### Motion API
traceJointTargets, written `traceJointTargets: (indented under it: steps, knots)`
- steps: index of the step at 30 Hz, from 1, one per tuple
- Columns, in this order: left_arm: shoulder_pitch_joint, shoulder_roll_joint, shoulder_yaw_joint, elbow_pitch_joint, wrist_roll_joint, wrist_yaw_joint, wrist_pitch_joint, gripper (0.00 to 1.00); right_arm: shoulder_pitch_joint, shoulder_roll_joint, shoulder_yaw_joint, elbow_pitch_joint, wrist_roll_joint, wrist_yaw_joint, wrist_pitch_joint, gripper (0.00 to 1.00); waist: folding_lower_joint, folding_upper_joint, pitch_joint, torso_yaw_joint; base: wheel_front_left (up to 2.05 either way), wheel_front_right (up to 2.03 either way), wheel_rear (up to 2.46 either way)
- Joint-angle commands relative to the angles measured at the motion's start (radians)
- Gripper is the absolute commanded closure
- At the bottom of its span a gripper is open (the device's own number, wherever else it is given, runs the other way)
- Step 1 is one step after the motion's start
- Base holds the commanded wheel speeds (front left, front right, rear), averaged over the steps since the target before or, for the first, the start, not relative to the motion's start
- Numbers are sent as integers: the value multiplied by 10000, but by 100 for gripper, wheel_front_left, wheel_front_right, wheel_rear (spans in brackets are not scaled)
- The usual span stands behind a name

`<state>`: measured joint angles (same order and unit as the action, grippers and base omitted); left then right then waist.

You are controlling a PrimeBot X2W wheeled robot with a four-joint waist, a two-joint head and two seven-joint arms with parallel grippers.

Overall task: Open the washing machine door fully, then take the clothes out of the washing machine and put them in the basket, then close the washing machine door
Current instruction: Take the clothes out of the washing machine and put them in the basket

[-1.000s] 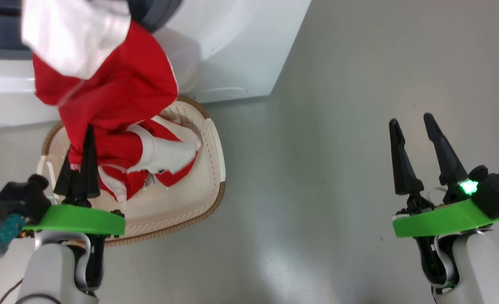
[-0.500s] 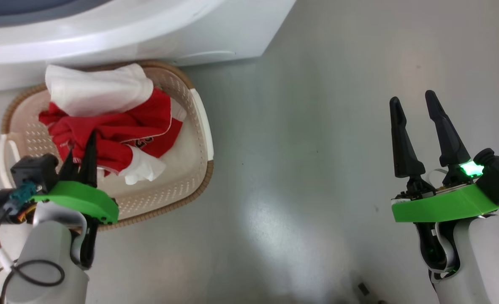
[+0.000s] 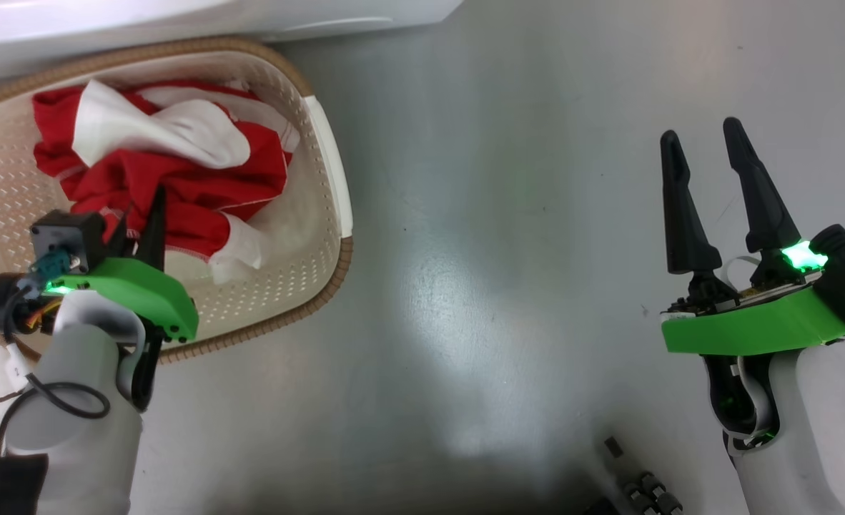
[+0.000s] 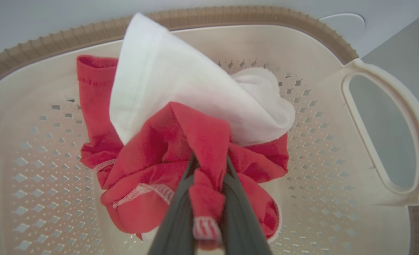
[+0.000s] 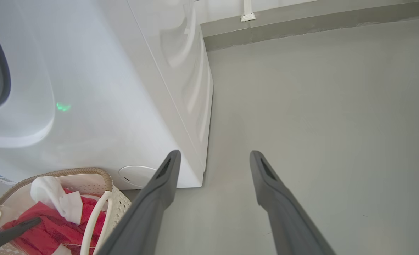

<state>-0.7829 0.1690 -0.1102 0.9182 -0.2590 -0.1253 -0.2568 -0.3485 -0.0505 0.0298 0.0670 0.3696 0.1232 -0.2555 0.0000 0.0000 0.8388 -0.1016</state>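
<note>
Clothes (image 3: 172, 193), red and white, lie bunched inside the basket (image 3: 326, 164). The basket sits on the floor (image 3: 508, 250), right against the washing machine (image 5: 106, 106) front. Left gripper (image 4: 210, 159) is low in the basket, fingers pressed together, pinching a fold of red cloth. Right gripper (image 3: 700, 130) is spread wide, empty, over bare floor well apart from the basket.

Step in hand, my read: putting clothes in the basket, release not yet done. Next move calls for opening the left fingers and lifting clear without dragging cloth back out. Then either fetch more or close the door; whether clothes remain in the machine I cannot tell.
</note>
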Motion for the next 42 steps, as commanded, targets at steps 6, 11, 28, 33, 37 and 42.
traceJointTargets:
  steps: [6, 11, 28, 33, 37, 42]
  knots:
    - [-163, 605, -98, 445, -249, -54, -49, 100, 129, 3, 331, -291, 61, 75, -63, 0, 0, 0, 327, -107, 0, 0, 0]
    - [-306, 713, -194, 637, -400, -54, -49, 67, 144, 3, 324, -279, 65, 75, -63, 0, 0, 0, 276, -153, 0, 0, 0]
    - [850, 569, 257, 61, -549, -54, -49, 0, 313, 3, 323, 205, -190, 75, -63, 0, 0, 0, -1787, 66, 0, 0, 0]
    - [1491, 461, 419, -871, -563, -54, -49, 0, 556, 3, 245, 448, -328, 75, -63, 0, 0, 0, -2787, 254, 0, 0, 0]
    - [1975, 419, 528, -1638, -548, -54, -49, 0, 756, 3, 166, 615, -436, 75, -63, 0, 0, 0, -3425, 402, 0, 0, 0]
    - [2677, 274, 781, -2555, -470, -54, -49, 0, 1095, 3, 5, 765, -532, 75, -63, 0, 0, 0, -4250, 570, 0, 0, 0]
